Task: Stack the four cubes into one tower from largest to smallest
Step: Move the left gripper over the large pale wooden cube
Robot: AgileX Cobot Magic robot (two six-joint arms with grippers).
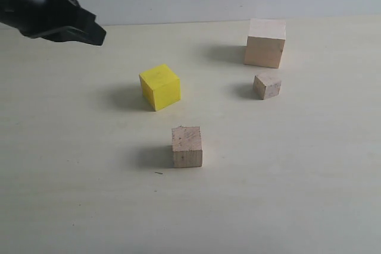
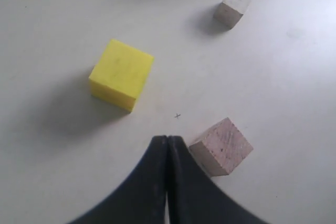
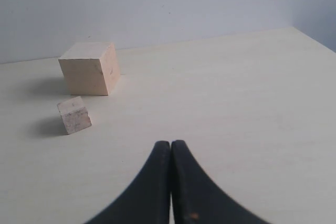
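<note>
Stacking has not begun; four cubes sit apart on the table [image 1: 71, 200]. Large wood cube [image 1: 265, 44] stands far right, yellow cube [image 1: 160, 87] left of centre, medium wood cube [image 1: 187, 147] nearest, and small wood cube [image 1: 267, 85] just near of the large one. Left gripper [image 2: 167, 140] and right gripper [image 3: 171, 144] are both pinched closed, empty. Next, probably, the left gripper must spread over the yellow cube.
</note>
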